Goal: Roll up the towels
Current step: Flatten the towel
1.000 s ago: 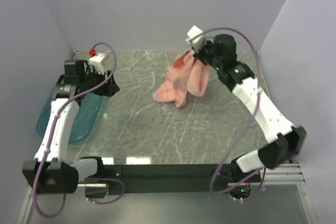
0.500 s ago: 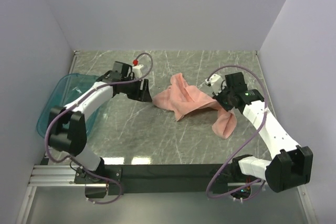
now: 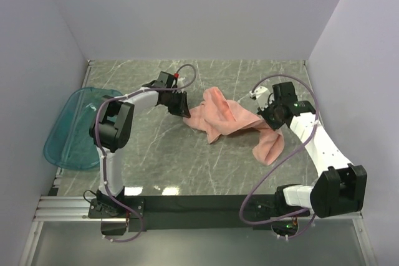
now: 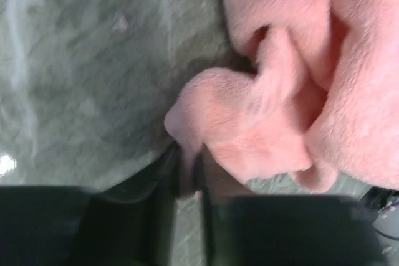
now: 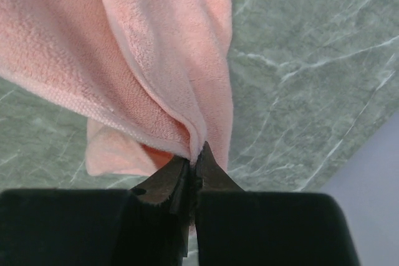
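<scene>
Salmon-pink towel (image 3: 219, 115) long axis runs claw to claw: left claw (image 4: 189, 161) pinches one corner, right claw (image 5: 194, 157) clenched on opposite end.

The towel (image 3: 219, 115) is salmon-pink terry cloth, unrolled and crumpled into loose folds, lying on the table (image 3: 162, 154) a little right of centre. Its left corner is bunched low against the marble, its right part is drawn up into a ridge, and one lobe sags toward the near right
</scene>
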Robot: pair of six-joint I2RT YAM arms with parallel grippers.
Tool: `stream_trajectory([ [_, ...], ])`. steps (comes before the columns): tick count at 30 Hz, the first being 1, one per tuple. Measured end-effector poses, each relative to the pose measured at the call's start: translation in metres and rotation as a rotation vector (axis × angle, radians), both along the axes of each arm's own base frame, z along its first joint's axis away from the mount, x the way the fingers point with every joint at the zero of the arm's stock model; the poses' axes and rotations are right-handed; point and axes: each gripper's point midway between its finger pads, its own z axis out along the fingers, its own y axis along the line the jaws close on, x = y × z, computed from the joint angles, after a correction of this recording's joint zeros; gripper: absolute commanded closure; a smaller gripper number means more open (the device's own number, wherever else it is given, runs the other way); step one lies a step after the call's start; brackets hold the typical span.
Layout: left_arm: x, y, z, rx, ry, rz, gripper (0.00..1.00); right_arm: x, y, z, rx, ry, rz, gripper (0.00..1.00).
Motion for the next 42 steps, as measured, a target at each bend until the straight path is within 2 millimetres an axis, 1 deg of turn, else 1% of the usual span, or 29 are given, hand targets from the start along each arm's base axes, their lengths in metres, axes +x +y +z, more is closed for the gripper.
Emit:
stream_trajectory([
  [2,0.005,-0.005,0.000,-0.009,0.010,-0.003,0.99,0.007,-0.002,0.002,-0.003,0.000,-0.002,1.00],
  [4,0.012,-0.008,0.006,-0.015,0.007,-0.009,0.99,0.017,-0.003,0.007,-0.005,-0.007,-0.005,1.00],
  [7,0.020,-0.005,0.021,-0.013,-0.020,-0.017,0.99,0.033,-0.003,0.017,-0.001,-0.023,-0.001,1.00],
  [10,0.018,0.018,0.041,0.043,-0.070,-0.036,1.00,0.042,0.001,0.027,0.012,-0.037,0.040,1.00],
  [13,0.013,0.049,0.078,0.138,-0.195,-0.095,1.00,0.034,0.006,0.027,0.020,-0.011,0.102,1.00],
  [14,0.008,0.058,0.095,0.170,-0.251,-0.129,1.00,0.030,0.009,0.024,0.018,0.000,0.131,1.00],
  [15,0.000,0.065,0.111,0.198,-0.301,-0.168,1.00,0.024,0.010,0.019,0.013,0.014,0.156,1.00],
  [16,-0.008,0.069,0.122,0.215,-0.337,-0.205,1.00,0.014,0.013,0.012,0.005,0.037,0.187,1.00],
  [17,-0.022,0.073,0.132,0.238,-0.371,-0.260,1.00,0.003,0.015,0.003,-0.005,0.066,0.222,1.00],
  [18,-0.036,0.075,0.136,0.256,-0.389,-0.313,1.00,-0.009,0.019,-0.005,-0.013,0.095,0.254,1.00],
  [19,-0.052,0.076,0.134,0.273,-0.402,-0.365,1.00,-0.025,0.023,-0.018,-0.026,0.140,0.300,1.00],
  [20,-0.071,0.078,0.125,0.290,-0.382,-0.421,0.99,-0.036,0.025,-0.027,-0.033,0.172,0.327,0.97],
  [21,-0.090,0.080,0.112,0.308,-0.353,-0.477,0.99,-0.051,0.028,-0.037,-0.043,0.214,0.365,0.90],
  [22,-0.113,0.084,0.092,0.329,-0.289,-0.540,0.99,-0.063,0.031,-0.045,-0.049,0.254,0.393,0.72],
  [23,-0.127,0.087,0.077,0.343,-0.240,-0.580,0.95,-0.074,0.032,-0.050,-0.053,0.288,0.411,0.62],
  [24,-0.143,0.093,0.058,0.362,-0.169,-0.618,0.91,-0.081,0.033,-0.053,-0.051,0.315,0.423,0.44],
  [25,-0.154,0.099,0.043,0.379,-0.108,-0.639,0.81,-0.085,0.032,-0.054,-0.050,0.334,0.419,0.43],
  [26,-0.163,0.106,0.031,0.396,-0.053,-0.654,0.74,-0.086,0.031,-0.053,-0.048,0.344,0.420,0.43],
  [27,-0.167,0.111,0.025,0.405,-0.016,-0.656,0.69,-0.086,0.031,-0.051,-0.037,0.357,0.412,0.43],
  [28,-0.168,0.114,0.024,0.405,-0.001,-0.651,0.61,-0.085,0.030,-0.048,-0.021,0.368,0.397,0.43],
  [29,-0.166,0.116,0.025,0.400,0.000,-0.641,0.56,-0.081,0.029,-0.043,-0.004,0.369,0.377,0.43],
  [30,-0.165,0.118,0.028,0.393,-0.002,-0.632,0.54,-0.075,0.026,-0.038,0.011,0.362,0.349,0.44],
  [31,-0.160,0.120,0.032,0.384,-0.012,-0.617,0.48,-0.068,0.022,-0.032,0.035,0.355,0.316,0.44],
  [33,-0.149,0.123,0.042,0.363,-0.033,-0.582,0.43,-0.052,0.014,-0.019,0.076,0.327,0.249,0.48],
  [35,-0.132,0.124,0.056,0.346,-0.078,-0.542,0.43,-0.042,0.006,-0.012,0.099,0.308,0.196,0.51],
  [36,-0.120,0.125,0.065,0.340,-0.108,-0.515,0.43,-0.040,0.003,-0.011,0.103,0.305,0.177,0.52],
  [39,-0.082,0.119,0.090,0.314,-0.188,-0.460,0.44,-0.042,0.003,-0.014,0.106,0.319,0.158,0.55],
  [40,-0.068,0.115,0.096,0.299,-0.212,-0.444,0.44,-0.043,0.003,-0.016,0.103,0.322,0.155,0.55],
  [42,-0.048,0.110,0.100,0.264,-0.223,-0.414,0.44,-0.043,0.004,-0.019,0.087,0.324,0.150,0.55],
])
